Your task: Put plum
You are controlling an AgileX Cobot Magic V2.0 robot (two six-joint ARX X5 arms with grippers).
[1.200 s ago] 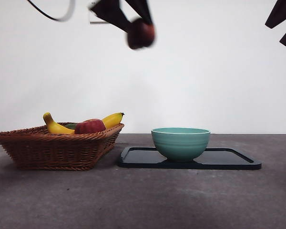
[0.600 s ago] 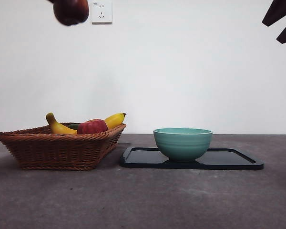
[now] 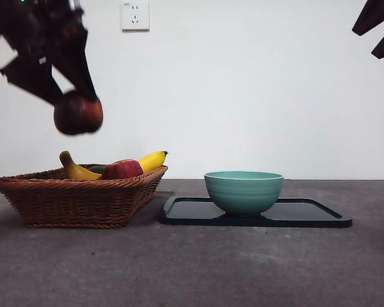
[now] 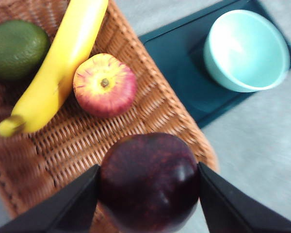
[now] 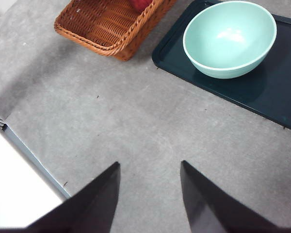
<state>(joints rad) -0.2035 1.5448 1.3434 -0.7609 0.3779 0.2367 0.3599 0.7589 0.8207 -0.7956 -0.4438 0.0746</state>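
Far left of the table sits one wicker basket [image 3: 77, 198], brown woven cane with sloped sides and a braided rim. Inside it I count one banana [image 3: 83, 169], smooth, yellow and curved, one red apple [image 3: 121, 169] with yellowish patches and a little stem dimple, and one dull green rounded fruit [image 4: 17, 47] that looks like an avocado, mostly hidden in the front view.

Hanging in the air above the basket's left part is the plum [image 3: 78, 113], glossy, round, very dark maroon, nearly black. The left gripper [image 4: 148, 187] has it pinched between its two flat black jaws, one pressed on each side, opened only as wide as the fruit. That arm comes down from the top left corner at a slant, big and dark, with the jaws pointing down and a bit to the right. From the wrist camera the plum sits over the basket's near edge, clear of the apple and banana, touching nothing in there.

Right of the basket is one flat dark tray [image 3: 313, 214], rectangular with rounded corners and a low lip, just beside the basket's right rim. On its left half stands one mint green bowl [image 3: 243, 190], smooth glazed ceramic with faint ridges, nothing in it.

The right gripper [image 5: 149, 194] waits high on the right, jaws spread apart, holding nothing, over bare grey tabletop [image 5: 136, 126].
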